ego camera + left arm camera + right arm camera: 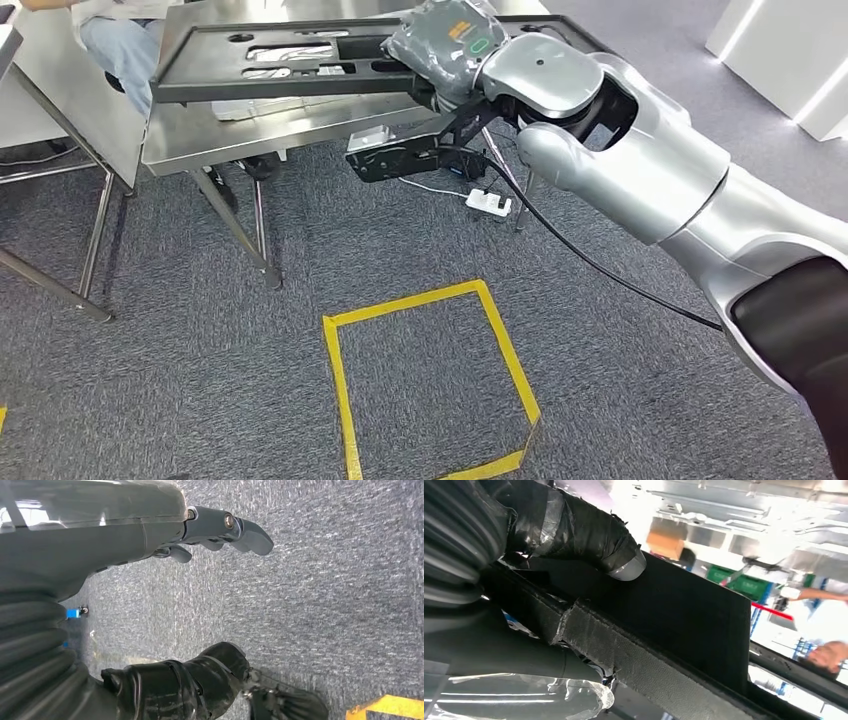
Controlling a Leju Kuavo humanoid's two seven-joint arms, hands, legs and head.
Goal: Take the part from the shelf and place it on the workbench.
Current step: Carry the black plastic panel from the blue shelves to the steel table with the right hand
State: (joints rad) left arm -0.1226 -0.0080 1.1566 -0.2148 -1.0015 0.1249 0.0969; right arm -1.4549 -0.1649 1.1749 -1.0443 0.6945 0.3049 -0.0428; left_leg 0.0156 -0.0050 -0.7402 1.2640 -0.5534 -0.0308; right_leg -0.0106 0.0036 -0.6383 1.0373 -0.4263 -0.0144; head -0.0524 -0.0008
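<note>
The part point(290, 60), a long black frame panel, is gripped near the middle of its long near edge by the right hand point(450, 45) above the steel bench point(200, 140). The left hand point(150, 555) hangs empty over carpet, fingers apart.

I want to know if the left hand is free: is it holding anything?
No: in the left wrist view the left hand hangs over grey carpet with nothing between its fingers.

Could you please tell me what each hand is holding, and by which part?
The right hand grips the black part near the middle of its long near edge; the left hand holds nothing.
</note>
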